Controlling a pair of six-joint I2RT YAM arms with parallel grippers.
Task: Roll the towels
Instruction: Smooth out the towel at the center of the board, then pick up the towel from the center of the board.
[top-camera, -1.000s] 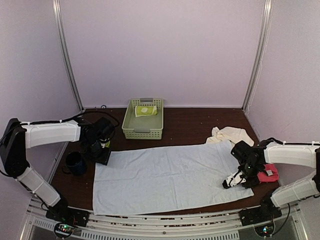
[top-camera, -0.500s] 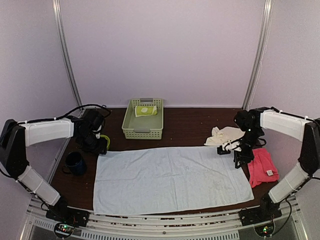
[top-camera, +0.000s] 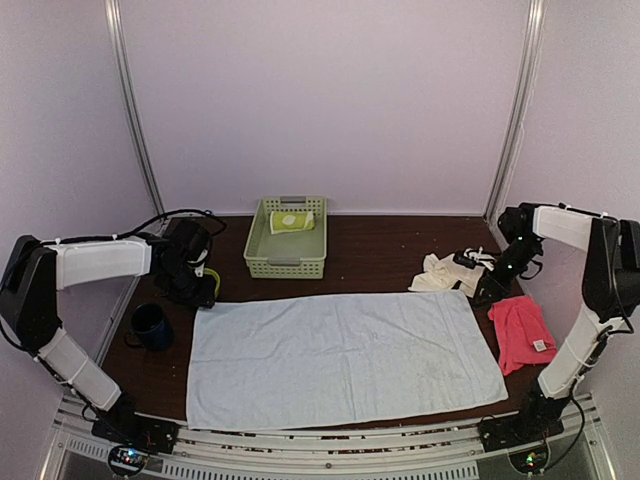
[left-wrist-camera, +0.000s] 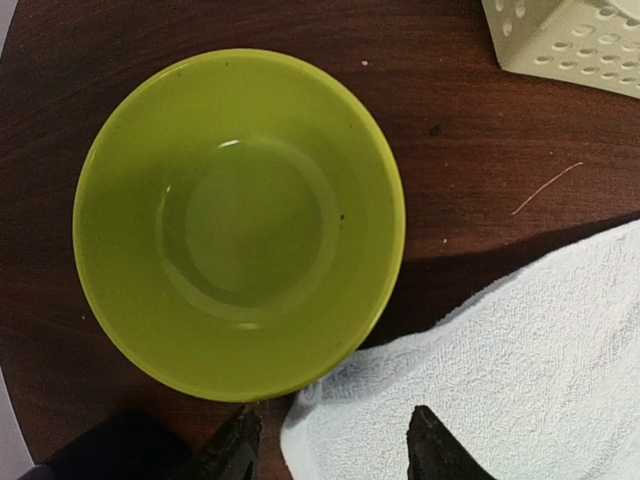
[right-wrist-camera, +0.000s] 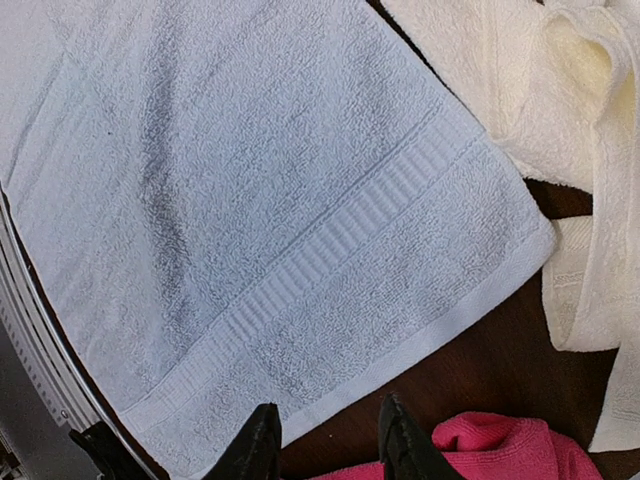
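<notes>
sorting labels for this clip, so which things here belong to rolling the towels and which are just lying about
Part of the job: light blue towel, spread flat; cream towel, crumpled; pink towel; lime-green towel, in the basket.

Just lying about: the basket itself; green bowl; dark mug.

In the left wrist view the bottom edge cuts the left gripper (left-wrist-camera: 330, 455) down to two dark fingertips. The large light blue terry towel (left-wrist-camera: 500, 380) runs off right and bottom, and only a corner of the pale green perforated plastic basket (left-wrist-camera: 575, 40) shows. The right wrist view crops the hot pink towel (right-wrist-camera: 470, 450) at the bottom, the crumpled cream-white towel (right-wrist-camera: 520, 90) at top and right. From above, the left arm (top-camera: 100, 262) hides most of the lime-green bowl (top-camera: 211, 280)
</notes>
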